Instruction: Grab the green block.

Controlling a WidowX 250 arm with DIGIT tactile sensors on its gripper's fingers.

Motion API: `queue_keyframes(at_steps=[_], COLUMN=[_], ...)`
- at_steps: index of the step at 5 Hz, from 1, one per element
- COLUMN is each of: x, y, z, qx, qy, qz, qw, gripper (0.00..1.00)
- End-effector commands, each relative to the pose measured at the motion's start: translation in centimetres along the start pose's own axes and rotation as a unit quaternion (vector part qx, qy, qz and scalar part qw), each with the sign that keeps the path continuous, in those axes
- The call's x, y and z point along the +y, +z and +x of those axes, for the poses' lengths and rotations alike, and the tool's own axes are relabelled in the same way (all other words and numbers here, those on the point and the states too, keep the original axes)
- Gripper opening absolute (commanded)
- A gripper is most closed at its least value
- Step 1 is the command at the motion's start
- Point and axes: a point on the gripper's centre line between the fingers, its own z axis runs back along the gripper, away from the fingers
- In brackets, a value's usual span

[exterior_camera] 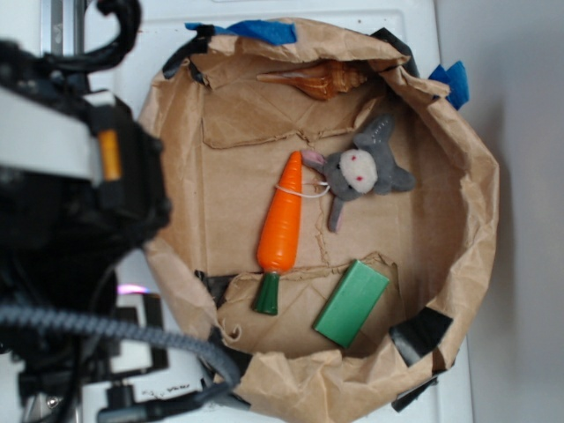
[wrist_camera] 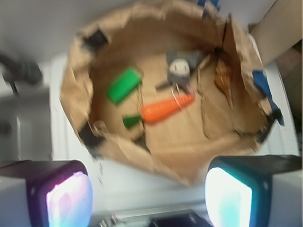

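And there's the green block [exterior_camera: 351, 303], lying flat on the floor of a shallow brown paper basin [exterior_camera: 458, 159], down in the lower right part of it as the exterior camera sees things. It sits at a slant, close to the crumpled wall, with a patch of black tape [exterior_camera: 421, 335] on the rim just beside it. Nothing touches it. From the wrist camera the same block [wrist_camera: 123, 85] shows up at the left of the basin floor, a bit blurred but plainly green.

Just beside it lies the toy carrot [exterior_camera: 282, 225], orange body pointing up the basin, its dark green stem [exterior_camera: 268, 293] nearest the block, and a clear gap between stem and block. A small grey plush animal [exterior_camera: 359, 172] lies against the carrot's tip, with a thin white loop between them. Up at the far wall rests a brown seashell [exterior_camera: 319, 82]. Blue tape [exterior_camera: 264, 31] marks the top rim.

The basin stands on a white counter [exterior_camera: 502, 79]. The arm [exterior_camera: 62, 176] looms at the left, outside the basin and well apart from the block. The jaws [wrist_camera: 149, 196] are spread wide, the two pads at either lower corner of the wrist picture, holding nothing, hovering short of the basin's near rim.
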Motion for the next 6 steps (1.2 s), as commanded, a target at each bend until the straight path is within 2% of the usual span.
queue_keyframes(at_steps=[1, 3, 4, 5, 6], x=[0.9, 0.9, 3.8, 4.1, 3.9], y=[0.2, 0.2, -4.2, -8.4, -11.9], z=[1.8, 1.8, 2.6, 2.3, 2.7], qx=[-0.027, -0.027, -0.043, -0.012, 0.013], qy=[0.102, 0.102, 0.124, 0.117, 0.115], qz=[0.022, 0.022, 0.04, 0.008, 0.008], qw=[0.994, 0.994, 0.991, 0.993, 0.993], gripper=[1.0, 1.0, 1.0, 1.0, 1.0])
